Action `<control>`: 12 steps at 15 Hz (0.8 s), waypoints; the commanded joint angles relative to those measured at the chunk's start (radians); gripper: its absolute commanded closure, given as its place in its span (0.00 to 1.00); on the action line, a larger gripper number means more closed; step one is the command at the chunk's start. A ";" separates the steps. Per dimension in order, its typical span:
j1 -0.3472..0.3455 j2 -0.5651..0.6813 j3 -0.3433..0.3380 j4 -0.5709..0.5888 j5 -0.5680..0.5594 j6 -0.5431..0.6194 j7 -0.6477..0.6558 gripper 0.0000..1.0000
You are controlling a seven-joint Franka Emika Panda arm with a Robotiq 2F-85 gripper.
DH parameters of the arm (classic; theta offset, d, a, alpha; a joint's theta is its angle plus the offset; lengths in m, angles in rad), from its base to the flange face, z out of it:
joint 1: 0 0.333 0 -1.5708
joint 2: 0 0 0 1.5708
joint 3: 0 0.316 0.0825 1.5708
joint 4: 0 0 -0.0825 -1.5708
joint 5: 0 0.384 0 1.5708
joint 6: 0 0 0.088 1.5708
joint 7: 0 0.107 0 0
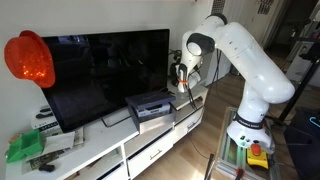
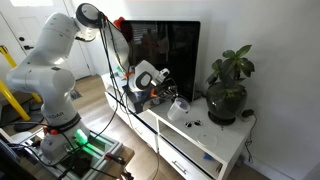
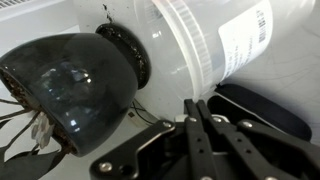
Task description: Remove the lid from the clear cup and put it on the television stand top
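Observation:
The clear cup fills the top of the wrist view, translucent with a ribbed band near its rim and a printed label. It also shows small and pale in my gripper above the television stand top in an exterior view. I cannot tell the lid apart from the cup's ribbed rim. My gripper has its two fingers pinching the cup's rim. It hangs beside the television in both exterior views.
A dark round pot with a plant stands close beside the cup. A grey box-shaped device and a large television are on the stand. Cables lie near the pot. A red hat hangs by the wall.

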 commanded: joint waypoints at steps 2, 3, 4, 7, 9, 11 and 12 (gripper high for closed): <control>0.070 0.143 -0.013 0.020 0.128 0.100 0.043 0.99; 0.077 0.161 -0.011 0.022 0.152 0.122 0.042 0.99; 0.081 0.181 -0.007 0.026 0.179 0.147 0.043 0.99; 0.082 0.231 0.009 0.047 0.258 0.213 0.047 0.99; 0.076 0.255 0.024 0.062 0.307 0.239 0.044 0.99; 0.074 0.281 0.034 0.078 0.349 0.264 0.037 0.99; 0.073 0.290 0.037 0.085 0.367 0.268 0.032 0.71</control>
